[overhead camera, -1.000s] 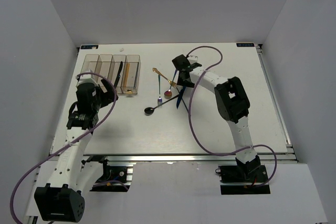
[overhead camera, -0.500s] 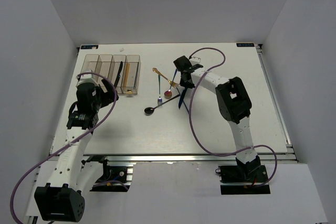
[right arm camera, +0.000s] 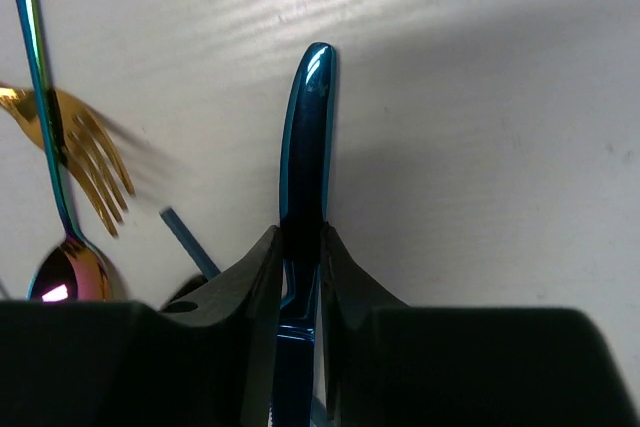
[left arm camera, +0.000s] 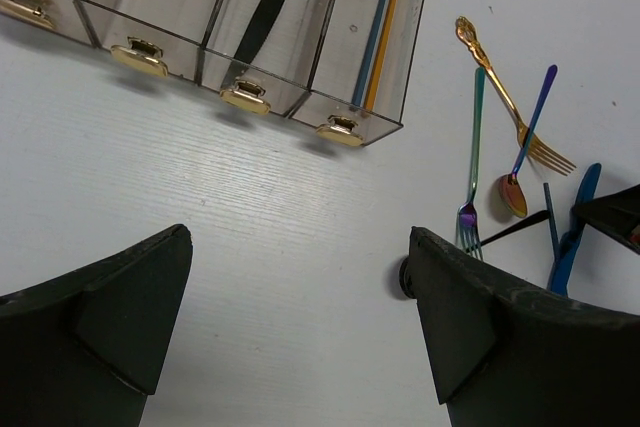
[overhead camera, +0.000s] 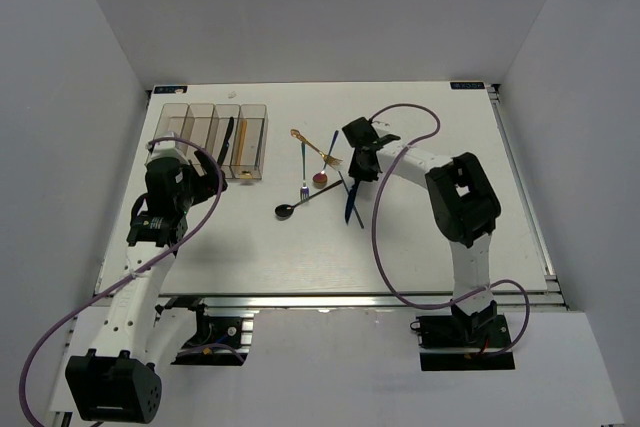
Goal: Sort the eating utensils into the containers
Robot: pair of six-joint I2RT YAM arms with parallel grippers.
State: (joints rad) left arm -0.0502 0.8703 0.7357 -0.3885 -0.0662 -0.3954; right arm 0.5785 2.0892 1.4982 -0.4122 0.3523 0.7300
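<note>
Blue knife (right arm camera: 305, 147) gripped edgewise between the fingers (right arm camera: 250, 297) of the right gripper (right arm camera: 300, 247), which are closed narrow partway along its length. It is well to the right of the bins (overhead camera: 215, 132), beside a gold fork (right arm camera: 90, 162) and a spoon (right arm camera: 65, 272) lying on the table (overhead camera: 420, 247). The knife looks thin, stiff, light and glossy — apt to slip or pivot, so a hold near its balance point suits it. Left gripper (left arm camera: 300, 327) hangs just near of the bins — fingers spread wide, holding nothing.
</note>
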